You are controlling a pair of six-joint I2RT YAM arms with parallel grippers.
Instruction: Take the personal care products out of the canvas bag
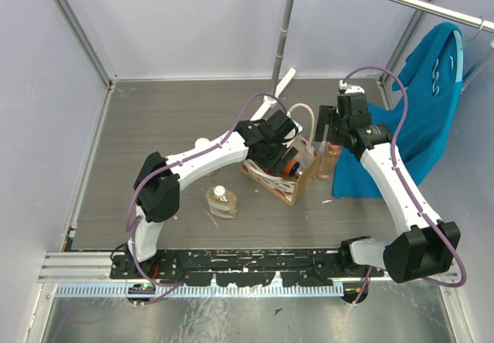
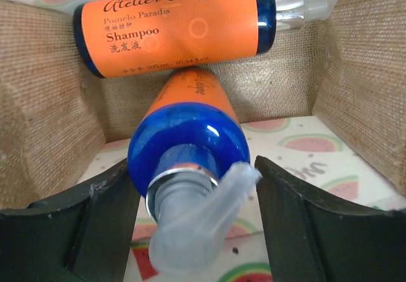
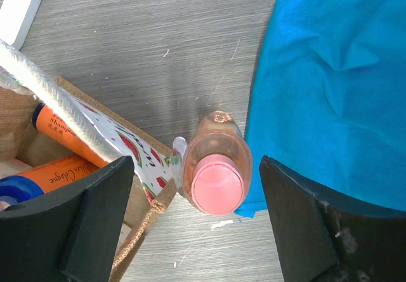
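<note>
The tan canvas bag (image 1: 297, 191) stands open at the table's middle, its lining printed with watermelons. My left gripper (image 1: 279, 157) is inside it. In the left wrist view the left gripper (image 2: 193, 167) is open, its fingers on either side of the pump neck of an orange bottle with a blue cap (image 2: 190, 136). A second orange shampoo bottle (image 2: 177, 25) lies across behind it. A pink bottle (image 1: 329, 156) stands on the table right of the bag. My right gripper (image 3: 195, 167) is open above it, with gaps on both sides of the pink bottle (image 3: 216, 167). An amber bottle with a white cap (image 1: 221, 202) stands left of the bag.
A teal garment (image 1: 421, 111) hangs from a metal rack (image 1: 285, 26) at the right, and its hem lies just right of the pink bottle. The bag's white rope handle (image 3: 57, 98) crosses its opening. Enclosure walls stand on the left, back and right.
</note>
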